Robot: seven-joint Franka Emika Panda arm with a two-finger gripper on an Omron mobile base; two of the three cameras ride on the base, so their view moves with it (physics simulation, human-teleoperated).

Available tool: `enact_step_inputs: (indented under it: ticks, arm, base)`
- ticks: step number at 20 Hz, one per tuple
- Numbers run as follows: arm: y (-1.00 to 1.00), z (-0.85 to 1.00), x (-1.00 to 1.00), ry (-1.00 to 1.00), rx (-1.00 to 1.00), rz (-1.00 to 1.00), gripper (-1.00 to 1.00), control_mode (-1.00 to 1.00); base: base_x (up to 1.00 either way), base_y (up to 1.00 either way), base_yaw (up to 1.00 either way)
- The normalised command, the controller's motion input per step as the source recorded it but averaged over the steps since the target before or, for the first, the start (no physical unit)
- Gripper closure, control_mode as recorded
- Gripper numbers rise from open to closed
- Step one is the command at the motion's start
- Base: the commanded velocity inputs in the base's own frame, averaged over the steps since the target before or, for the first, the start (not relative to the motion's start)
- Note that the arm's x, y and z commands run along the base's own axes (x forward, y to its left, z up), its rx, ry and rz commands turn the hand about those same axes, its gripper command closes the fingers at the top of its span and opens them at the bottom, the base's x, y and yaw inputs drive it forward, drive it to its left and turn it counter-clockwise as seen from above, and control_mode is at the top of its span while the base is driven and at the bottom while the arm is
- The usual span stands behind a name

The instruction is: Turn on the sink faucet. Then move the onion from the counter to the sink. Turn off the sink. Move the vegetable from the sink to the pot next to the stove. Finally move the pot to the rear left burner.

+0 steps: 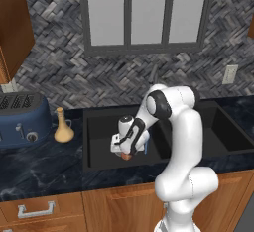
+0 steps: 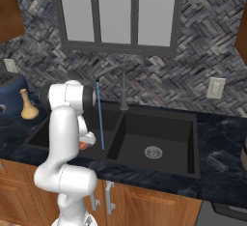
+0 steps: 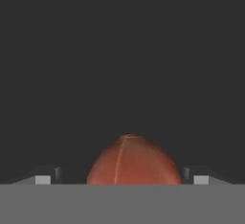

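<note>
The gripper (image 1: pixel 127 152) hangs low in the left basin of the sink (image 1: pixel 99 164), open around the onion (image 3: pixel 134 161), water streaming beside it. Best lift the open gripper away from the onion, gently so it won't roll.

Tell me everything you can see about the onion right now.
The onion is a small, smooth, rounded orange-red ball with a faint pale line running over its top. In the hand view it sits between the tips of the end effector, with the matte black sink behind it. From the left base view only a sliver of it peeks out under the end effector, low over the left basin. Whether it rests on the basin floor cannot be told.
</note>
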Motion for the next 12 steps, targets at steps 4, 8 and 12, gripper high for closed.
enact_step_inputs:
  ticks: [4, 8, 12]
  arm:
    - [-0.06, 0.22, -0.17, -0.02, 0.00, -0.06, -1.00, -1.00]
    - [-0.03, 0.37, -0.18, -0.06, -0.01, -0.05, -1.00, -1.00]
    - [-0.02, 0.48, -0.21, -0.09, -0.03, -0.04, -1.00, -1.00]
  base:
    - [0.00, 0.00, 0.00]
    - [0.00, 0.00, 0.00]
    - [0.00, 0.00, 0.00]
